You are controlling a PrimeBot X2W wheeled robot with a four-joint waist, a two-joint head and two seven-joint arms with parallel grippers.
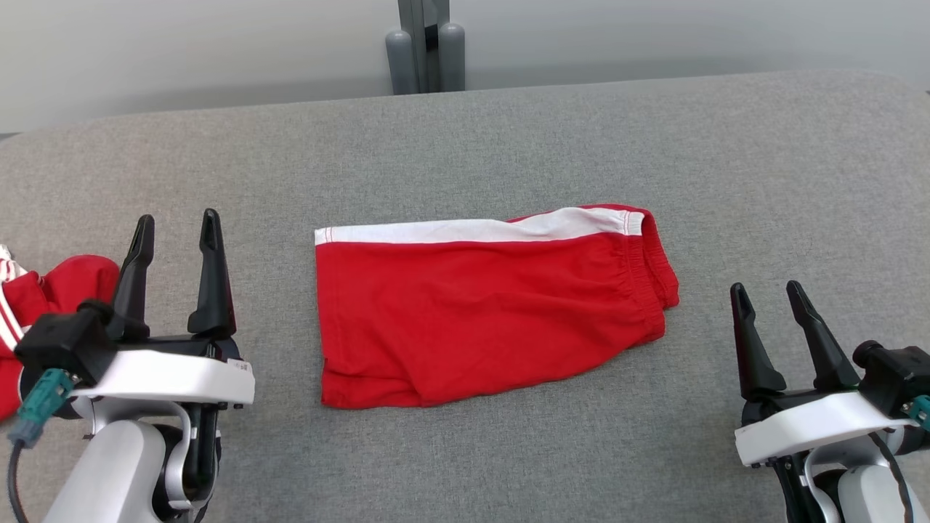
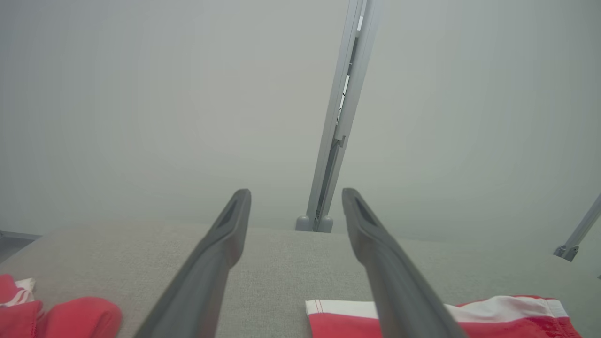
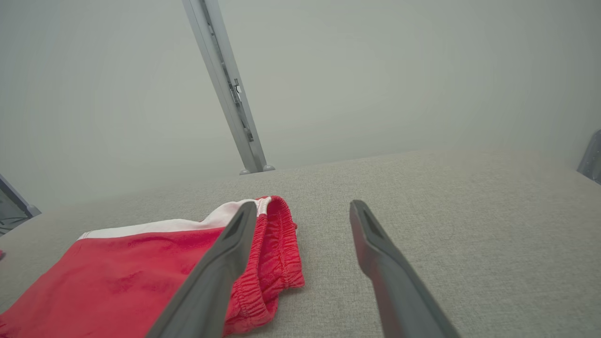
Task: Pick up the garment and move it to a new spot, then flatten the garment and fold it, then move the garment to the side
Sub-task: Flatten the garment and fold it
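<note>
A pair of red cloth shorts w/ a wide white stripe (image 1: 494,312) lies flat in the mid of the grey fabric surface (image 1: 508,138). The shorts are folded in half, so they make one neat shape. The white stripe runs along the far edge. The stretchy waistband is on the robot's right & the leg openings are on its left. In the right wrist view the waistband end looks bunched up & wrinkly.

The left gripper (image 1: 178,216) is at the lower left in the head view, well apart from the shorts. Its two dark fingers are spread wide w/ nothing between them. It holds nothing.

The right gripper (image 1: 765,286) is at the lower right, near the waistband end but not touching it. Its fingers are spread wide too, w/ nothing in them.

A second bunch of red cloth w/ thin white stripes (image 1: 43,305) sits at the left edge of the surface, just beside the left gripper & partly hidden behind it. It's prob. another piece of clothing, but the pic cuts it off, so I can't tell what kind.

A grey metal post (image 1: 425,51) stands at the far edge of the surface, in front of a pale wall (image 1: 182,51).
</note>
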